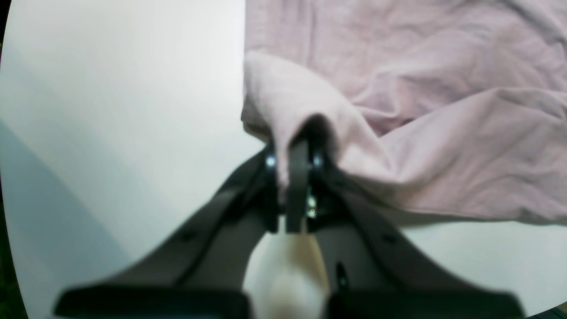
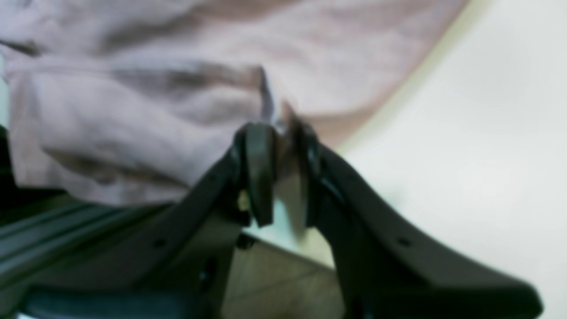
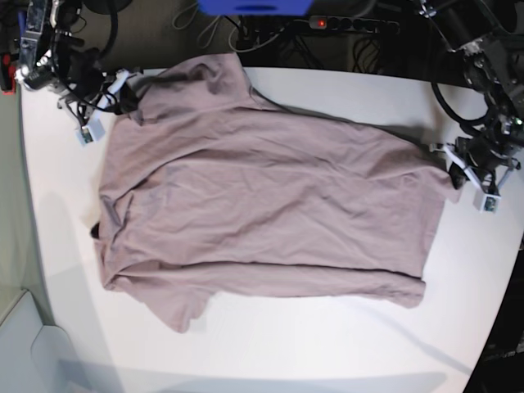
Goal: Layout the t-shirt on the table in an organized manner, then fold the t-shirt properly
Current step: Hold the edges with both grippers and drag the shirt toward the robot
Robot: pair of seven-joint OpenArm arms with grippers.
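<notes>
Spreading across most of the base view, the white table (image 3: pixel 270 344) is seen from above, its far edge curved along the top of the frame. The t-shirt (image 3: pixel 262 213) is laid out on it, nearly flat but wrinkled, with its long axis running left to right across the frame. The end at the left of the frame is the wider one, a flap reaching toward the lower left; which end carries the collar cannot be told. A fold line is seen along the lower part of the cloth.

Beyond the table's far edge, a dark floor strewn with cables (image 3: pixel 270 37) and a blue object (image 3: pixel 254 6) are visible at the top of the frame.

At the right edge of the base view, the left gripper (image 1: pixel 292 153) is closed on a pinched ridge of the shirt's edge, the cloth draped over its tips. At the upper left, the right gripper (image 2: pixel 281 133) is set at the shirt's corner near the table edge, a bit of cloth lying between its narrowly parted jaws; whether it is truly clamped cannot be told through the blur.
</notes>
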